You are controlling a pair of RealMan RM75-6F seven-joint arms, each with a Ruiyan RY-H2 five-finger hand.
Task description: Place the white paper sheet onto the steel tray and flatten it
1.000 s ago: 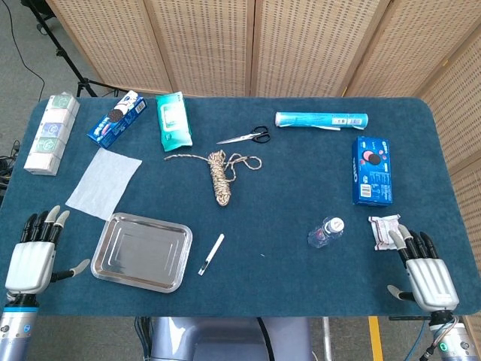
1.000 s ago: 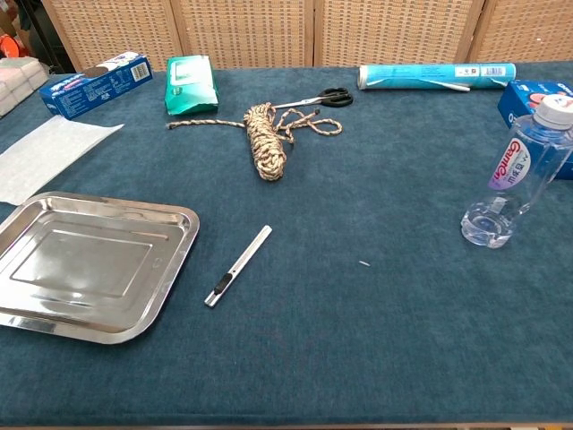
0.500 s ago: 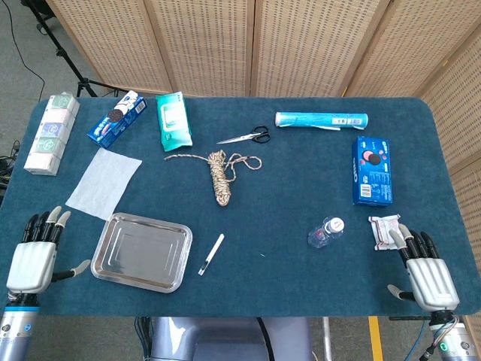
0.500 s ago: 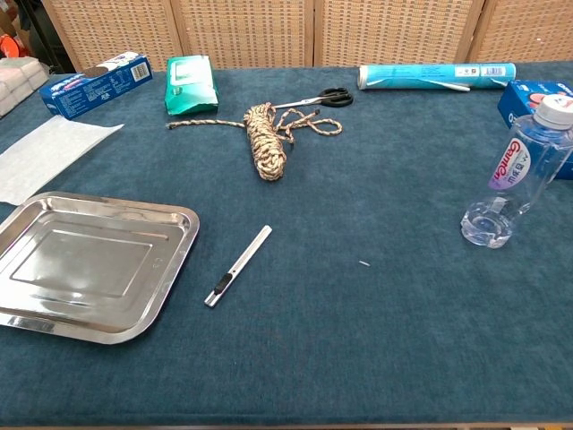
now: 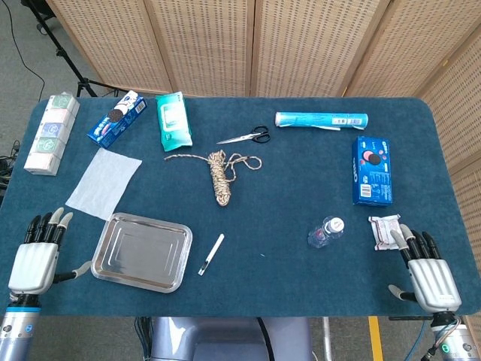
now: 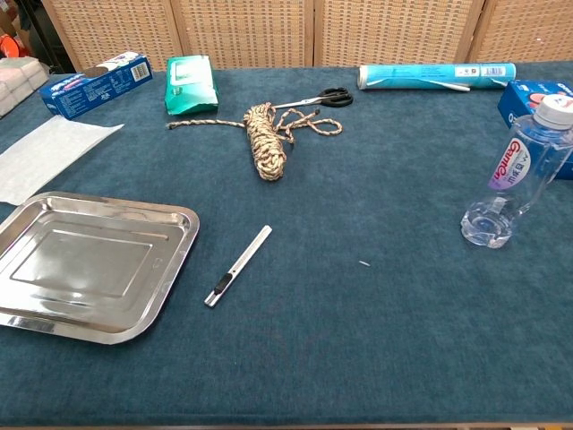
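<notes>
Head view: white paper sheet (image 5: 104, 182) flat, unfolded, beside steel tray (image 5: 105, 260).

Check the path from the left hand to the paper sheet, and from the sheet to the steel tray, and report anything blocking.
Nothing visible blocks either path. The left hand sits near the table edge with bare cloth between it and the white paper sheet. The steel tray lies empty just beside the sheet's near edge.
</notes>
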